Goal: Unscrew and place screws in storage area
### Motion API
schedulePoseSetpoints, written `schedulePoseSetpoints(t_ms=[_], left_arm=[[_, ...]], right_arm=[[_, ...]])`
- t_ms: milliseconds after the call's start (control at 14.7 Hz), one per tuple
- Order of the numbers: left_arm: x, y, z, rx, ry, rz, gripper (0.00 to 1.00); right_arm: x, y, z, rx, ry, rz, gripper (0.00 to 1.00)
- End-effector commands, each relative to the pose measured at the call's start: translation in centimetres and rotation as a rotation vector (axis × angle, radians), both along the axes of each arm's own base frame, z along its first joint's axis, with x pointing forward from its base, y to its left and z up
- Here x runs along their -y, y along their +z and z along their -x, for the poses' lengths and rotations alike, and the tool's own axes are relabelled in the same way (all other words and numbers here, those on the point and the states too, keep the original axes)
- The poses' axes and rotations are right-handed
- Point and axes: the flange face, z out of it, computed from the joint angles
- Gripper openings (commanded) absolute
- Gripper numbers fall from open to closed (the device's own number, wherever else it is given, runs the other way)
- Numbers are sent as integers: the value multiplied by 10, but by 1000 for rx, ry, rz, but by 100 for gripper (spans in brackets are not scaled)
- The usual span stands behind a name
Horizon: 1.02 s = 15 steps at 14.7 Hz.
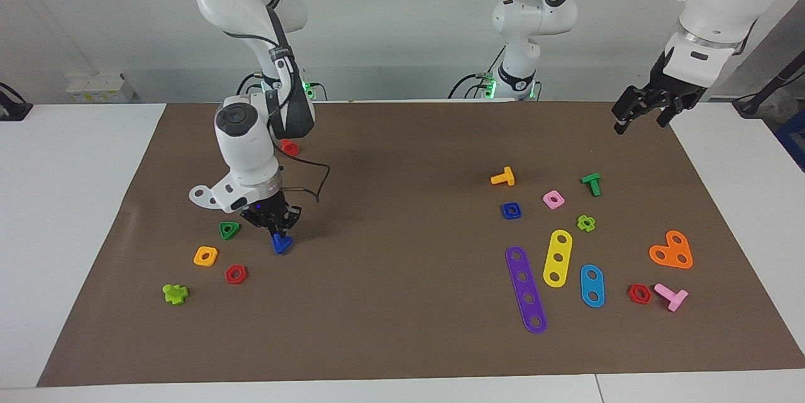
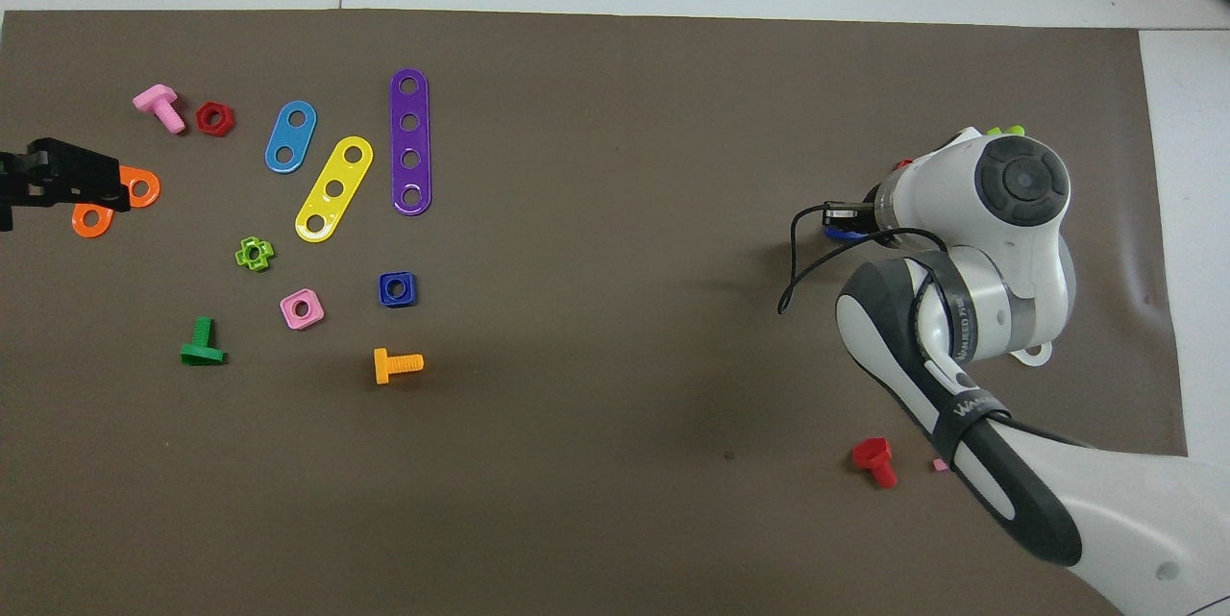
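While the dark-blue screw [image 1: 281, 243] sits low on the brown paper [image 1: 402, 340], the right end effector [image 1: 274, 222] is right on top of it, fingers close around its three-cornered head. I think this screw is still being turned loose, so this part isn't done yet. It looks small and stubby, with its head tipped up. At about ten o'clock from it in the facing view lies a green triangle nut [image 1: 229, 230], just beside. The left end effector [image 1: 648, 107] waits high over the worktop's edge, fingers spread. More screws lie loose, like the orange one [image 1: 504, 177].
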Motion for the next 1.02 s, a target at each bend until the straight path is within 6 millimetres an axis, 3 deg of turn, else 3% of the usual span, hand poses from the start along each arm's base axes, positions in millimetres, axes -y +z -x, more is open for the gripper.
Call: schedulePoseSetpoints(t_ms=[0, 272, 408, 476, 612, 952], left_arm=[[-2, 1, 7, 8, -4, -9, 100], [-4, 1, 8, 7, 3, -9, 100], [-3, 1, 8, 7, 1, -9, 100], [-3, 1, 8, 7, 1, -8, 100], [-4, 1, 8, 7, 3, -9, 100], [-3, 1, 8, 7, 0, -9, 100]], right_arm=[[9, -2, 3, 7, 6, -2, 0], [10, -4, 5, -2, 7, -1, 4], [11, -3, 5, -9, 8, 1, 80], [10, 2, 3, -2, 8, 1, 95], [10, 23, 1, 11, 7, 1, 98], [13, 98, 3, -9, 3, 14, 98]])
